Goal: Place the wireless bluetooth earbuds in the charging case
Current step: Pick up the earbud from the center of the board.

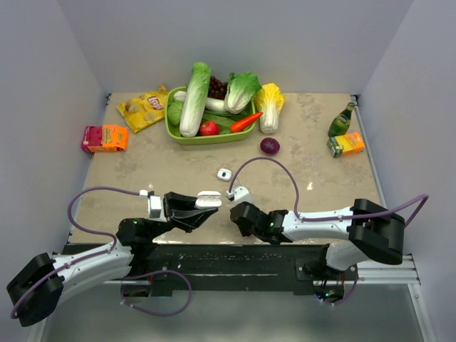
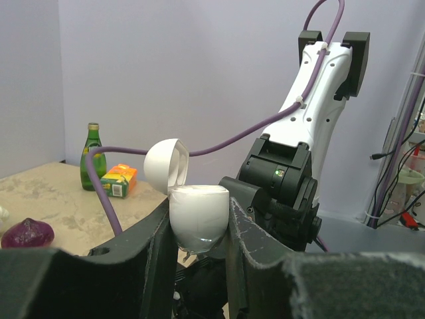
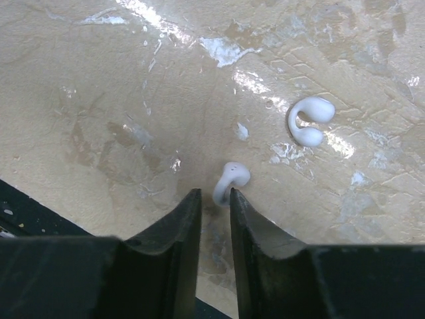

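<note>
low, right claw (image 3: pixel 214 195) at 1 earbud (image 3: pixel 234 175); left claw (image 2: pixel 199 229) clamps charging case (image 2: pixel 198 203).

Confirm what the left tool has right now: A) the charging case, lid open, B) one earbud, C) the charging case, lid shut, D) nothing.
A: in the left wrist view the left tool clamps the white charging case, and its lid stands tipped back, open.
</note>
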